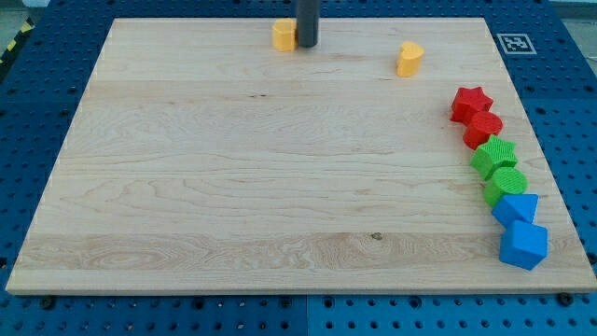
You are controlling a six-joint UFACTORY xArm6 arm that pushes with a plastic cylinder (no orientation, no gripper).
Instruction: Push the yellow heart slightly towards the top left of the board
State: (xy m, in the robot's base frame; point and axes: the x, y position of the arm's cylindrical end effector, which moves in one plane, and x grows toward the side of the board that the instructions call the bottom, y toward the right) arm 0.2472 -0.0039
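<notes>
Two yellow blocks lie near the view's top edge of the wooden board [233,187]. One yellow block [283,35] sits top centre, and its shape is hard to make out. The other yellow block [409,58] lies further to the view's right and stands alone; it could be the heart, but I cannot tell for certain. My tip [306,47] is at the end of the dark rod, directly against the right side of the top-centre yellow block. It is well to the left of the other yellow block.
A column of blocks runs down the board's right edge: a red star [471,103], a red round block [483,128], a green star [493,156], a green round block [505,184], a blue block [516,207] and a blue cube [523,245].
</notes>
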